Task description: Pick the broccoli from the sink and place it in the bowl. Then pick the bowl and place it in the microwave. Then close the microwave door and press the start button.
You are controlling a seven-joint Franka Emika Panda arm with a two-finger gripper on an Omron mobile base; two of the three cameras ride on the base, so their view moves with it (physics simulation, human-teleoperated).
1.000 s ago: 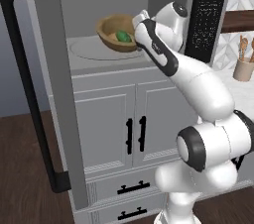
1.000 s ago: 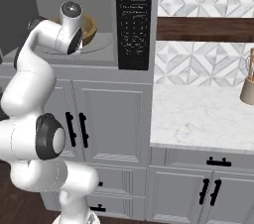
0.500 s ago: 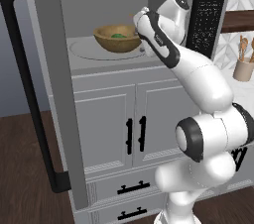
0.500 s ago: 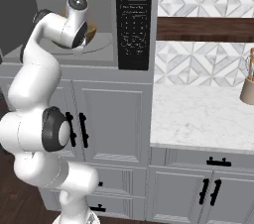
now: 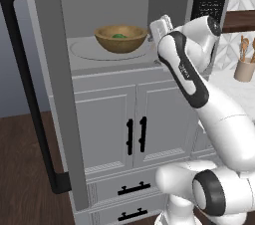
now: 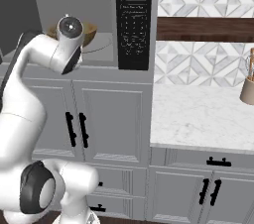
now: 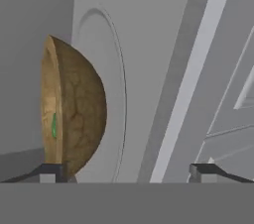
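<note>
The microwave [image 5: 124,25] stands open, its microwave door [image 5: 60,94] swung out toward 9 o'clock with the black bar handle [image 5: 25,89] at the far edge. On the round turntable [image 5: 84,50] inside sits the wooden bowl [image 5: 121,39], the broccoli [image 5: 118,36] resting in its hollow. The gripper [image 7: 127,171], at 3 o'clock of the bowl, is spread wide, holding nothing; 1 fingertip [image 7: 49,171] is just beside the bowl.

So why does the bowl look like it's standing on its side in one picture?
In the hand view the camera is rolled with the hand, so the bowl looks tipped; in the left base view it sits level on the microwave turntable, evenly lit, with no glare.
</note>
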